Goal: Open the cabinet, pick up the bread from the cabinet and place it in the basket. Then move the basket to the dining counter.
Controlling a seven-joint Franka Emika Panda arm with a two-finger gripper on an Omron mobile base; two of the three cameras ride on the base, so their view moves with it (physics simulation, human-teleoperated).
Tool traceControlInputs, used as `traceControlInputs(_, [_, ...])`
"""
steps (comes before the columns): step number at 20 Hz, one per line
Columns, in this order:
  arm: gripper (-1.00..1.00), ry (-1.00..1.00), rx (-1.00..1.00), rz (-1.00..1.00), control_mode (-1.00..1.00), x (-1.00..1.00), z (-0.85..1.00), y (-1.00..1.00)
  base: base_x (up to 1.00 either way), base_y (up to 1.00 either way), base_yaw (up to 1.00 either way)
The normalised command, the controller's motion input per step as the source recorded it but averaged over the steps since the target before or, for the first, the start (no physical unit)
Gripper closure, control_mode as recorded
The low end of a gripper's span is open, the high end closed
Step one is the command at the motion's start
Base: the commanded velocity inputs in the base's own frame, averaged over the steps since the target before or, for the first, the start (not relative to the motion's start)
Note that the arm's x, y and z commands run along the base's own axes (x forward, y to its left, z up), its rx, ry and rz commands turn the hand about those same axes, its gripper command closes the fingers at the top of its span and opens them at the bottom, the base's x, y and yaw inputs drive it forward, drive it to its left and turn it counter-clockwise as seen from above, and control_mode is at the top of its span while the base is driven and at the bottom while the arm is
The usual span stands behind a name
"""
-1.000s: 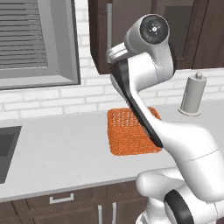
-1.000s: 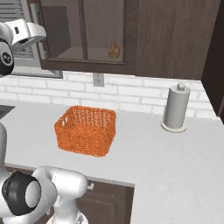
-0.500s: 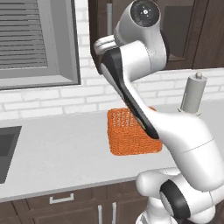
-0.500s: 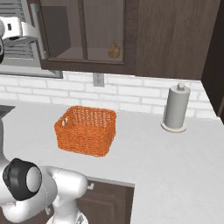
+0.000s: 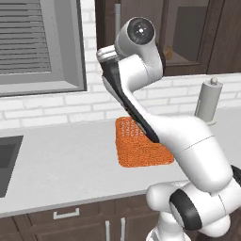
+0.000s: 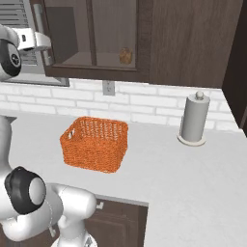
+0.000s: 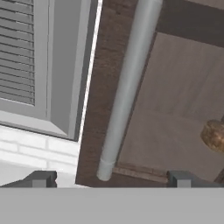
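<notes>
The dark brown cabinet (image 6: 96, 34) hangs over the worktop with its glass doors shut. Its long silver handle (image 7: 127, 87) runs up the hand view, just ahead of my gripper (image 7: 111, 180). The gripper is open, with one dark fingertip (image 7: 41, 179) on each side of the handle's lower end and nothing held. From the right base view the gripper (image 6: 42, 43) sits at the cabinet's left edge. The bread (image 6: 125, 55) lies on the shelf behind the glass, and the bread (image 7: 214, 135) shows again at the right of the hand view. The orange wicker basket (image 6: 95, 144) stands empty on the worktop below.
A grey paper towel holder (image 6: 194, 120) stands on the pale worktop (image 6: 193, 183) to the right of the basket. A sink (image 5: 7, 160) lies at the far left under a window with blinds (image 5: 42, 42). Brown drawers (image 5: 66, 216) run below the worktop's front edge.
The arm has swung its upper joints to the left and brought the hand in close to the cabinet handle. The doors, bread and basket have not moved.
</notes>
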Motion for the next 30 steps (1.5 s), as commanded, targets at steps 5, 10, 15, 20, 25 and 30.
traceControlInputs(5, [-1.0,0.0,0.02,0.0,-1.0,0.87,-0.01,-0.06,0.0,0.0,0.0])
traceControlInputs(10, [-1.0,0.05,0.0,-0.04,-1.0,0.5,0.0,0.05,0.0,0.0,0.0])
traceControlInputs(15, [-1.0,0.01,0.0,-0.1,-1.0,0.35,0.0,0.21,0.0,0.0,0.0])
traceControlInputs(20, [-1.0,0.0,0.0,-0.1,-1.0,0.53,0.0,0.15,0.0,0.0,0.0])
traceControlInputs(25, [1.0,-0.04,0.0,0.0,-1.0,0.46,-0.01,0.05,0.0,0.0,0.0])
traceControlInputs(30, [1.0,-0.07,0.0,0.03,-1.0,0.48,-0.04,0.04,0.0,0.0,0.0])
